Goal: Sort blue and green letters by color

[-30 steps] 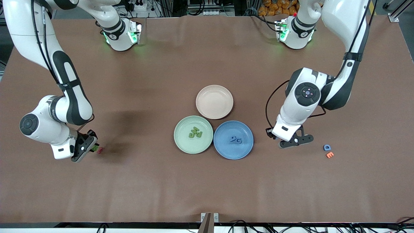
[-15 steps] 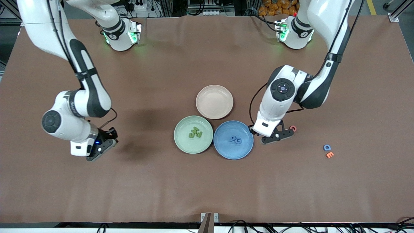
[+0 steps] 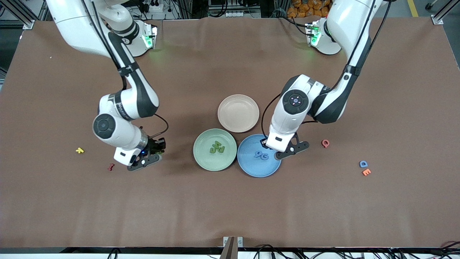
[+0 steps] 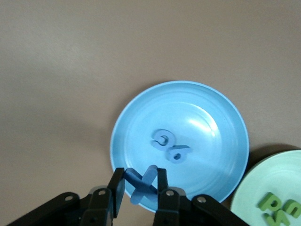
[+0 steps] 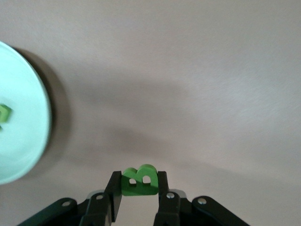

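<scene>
Left gripper [image 4: 138, 189] is clamped on a chunky mid-blue X [image 4: 142, 185], airborne over the blue plate's [image 3: 251, 170] rim, mid-table. Right gripper [image 5: 138, 187] grips a green B [image 5: 139, 181] above bare tabletop beside the green plate [image 3: 201, 158]. A blue D [image 3: 363, 164] lies near the table edge at the left arm's end.

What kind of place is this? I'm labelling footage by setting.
Likely a robotics lab: a brown-covered table, aluminium framing and cables at its edges, and colored plates such as the blue plate laid out for sorting toy letters.
</scene>
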Tool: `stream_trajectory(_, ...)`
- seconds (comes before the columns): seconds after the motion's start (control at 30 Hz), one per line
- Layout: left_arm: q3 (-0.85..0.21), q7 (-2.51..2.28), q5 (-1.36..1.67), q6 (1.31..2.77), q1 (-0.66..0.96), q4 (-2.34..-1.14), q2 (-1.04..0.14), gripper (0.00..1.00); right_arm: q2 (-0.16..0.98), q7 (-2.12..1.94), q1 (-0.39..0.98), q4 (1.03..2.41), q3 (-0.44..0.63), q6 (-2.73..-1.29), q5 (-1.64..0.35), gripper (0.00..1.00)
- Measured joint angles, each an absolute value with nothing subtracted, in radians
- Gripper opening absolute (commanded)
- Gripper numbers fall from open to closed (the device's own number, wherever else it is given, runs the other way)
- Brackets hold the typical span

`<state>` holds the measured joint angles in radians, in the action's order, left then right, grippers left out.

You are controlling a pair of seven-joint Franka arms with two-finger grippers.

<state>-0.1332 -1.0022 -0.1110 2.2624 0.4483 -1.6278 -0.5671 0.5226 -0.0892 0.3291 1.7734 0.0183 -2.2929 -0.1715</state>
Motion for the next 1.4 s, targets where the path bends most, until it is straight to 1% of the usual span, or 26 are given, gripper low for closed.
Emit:
stream_trajectory(0.3,-0.133,-1.034,-0.108,2.262,0.460,-1.572,-0.624,0.20,0.523,0.202,0.381,1.773,0.011,-2.292,-0.172,0.00)
stream_trajectory(0.73,-0.131,-1.046,-0.107,2.262,0.460,-1.520,-0.680,0.22,0.530,0.597,0.393,1.732,-0.065,-2.290,-0.172,0.00)
stream_trajectory(0.77,-0.131,-1.046,-0.107,2.262,0.460,-1.518,-0.683,0.23,0.533,0.623,0.393,1.728,-0.068,-2.290,-0.172,0.00)
stream_trajectory(0.8,-0.131,-1.046,-0.107,2.262,0.460,-1.517,-0.684,0.27,0.537,0.647,0.394,1.723,-0.071,-2.290,-0.173,0.00)
stream_trajectory(0.87,-0.131,-1.046,-0.107,2.262,0.460,-1.516,-0.685,0.36,0.547,0.694,0.396,1.711,-0.076,-2.290,-0.173,0.00)
stream_trajectory(0.97,-0.130,-1.046,-0.107,2.262,0.459,-1.515,-0.685,0.41,0.572,0.762,0.409,1.683,-0.080,-2.290,-0.173,0.00)
stream_trajectory(1.03,-0.130,-1.046,-0.107,2.262,0.459,-1.514,-0.685,0.51,0.595,0.804,0.423,1.658,-0.081,-2.290,-0.173,0.00)
stream_trajectory(1.07,-0.130,-1.046,-0.107,2.262,0.459,-1.514,-0.685,0.54,0.605,0.823,0.429,1.647,-0.081,-2.290,-0.173,0.00)
stream_trajectory(1.4,-0.128,-1.046,-0.107,2.262,0.457,-1.513,-0.685,0.56,0.670,0.954,0.456,1.586,-0.081,-2.291,-0.173,0.00)
